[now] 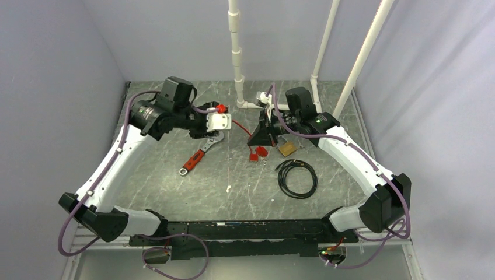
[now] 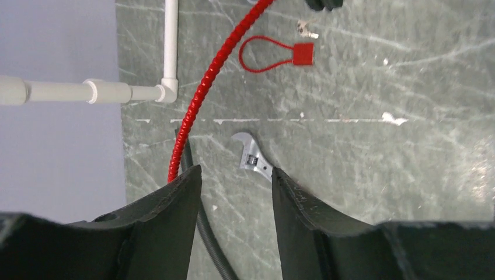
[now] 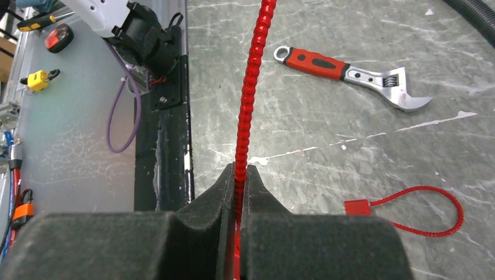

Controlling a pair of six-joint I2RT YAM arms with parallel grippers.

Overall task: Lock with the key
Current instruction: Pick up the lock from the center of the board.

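Observation:
A brass padlock (image 1: 286,149) lies on the table just right of my right gripper (image 1: 264,137). In the right wrist view that gripper (image 3: 239,170) is shut on a red ribbed cable (image 3: 247,99), which runs away from the jaws across the table. My left gripper (image 2: 234,172) is open and empty, hovering over the jaw end of an adjustable wrench (image 2: 252,158). The cable (image 2: 213,79) passes beside its left finger. A small silver piece (image 2: 306,29), possibly the key, lies at the far top of the left wrist view.
The red-handled wrench (image 1: 198,157) lies left of centre. Red cable seals (image 1: 257,153) lie beside the padlock, one also showing in the right wrist view (image 3: 408,213). A black cable coil (image 1: 296,178) sits nearer. White pipes (image 1: 236,52) stand at the back.

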